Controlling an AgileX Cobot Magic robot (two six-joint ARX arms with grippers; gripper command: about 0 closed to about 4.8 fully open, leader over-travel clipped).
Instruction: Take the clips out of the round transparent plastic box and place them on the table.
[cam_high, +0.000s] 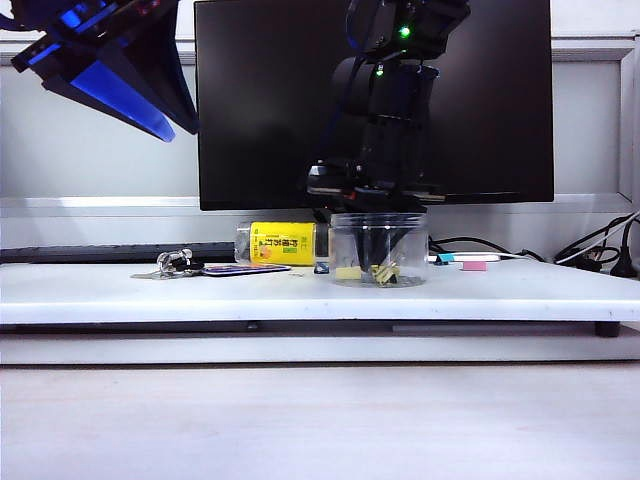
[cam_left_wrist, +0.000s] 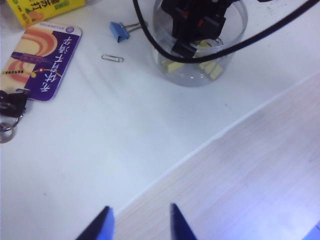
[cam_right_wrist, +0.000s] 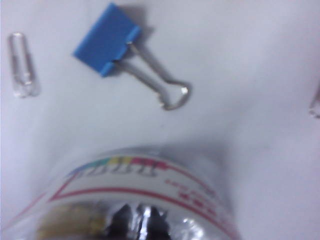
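Note:
The round transparent plastic box stands on the white table in front of the monitor. Small yellow clips lie on its floor, and they also show in the left wrist view as yellow clips inside the box. My right gripper reaches down into the box from above, its black fingers close to the clips. Seen through the box wall, the right gripper has its fingers near together, blurred, with something shiny between them. My left gripper hangs high at the upper left, open and empty, also seen as.
A blue binder clip and a paper clip lie beside the box. A bottle with a yellow label, a purple card and keys lie to the left. Teal and pink clips sit right. Wood-grain surface lies in front.

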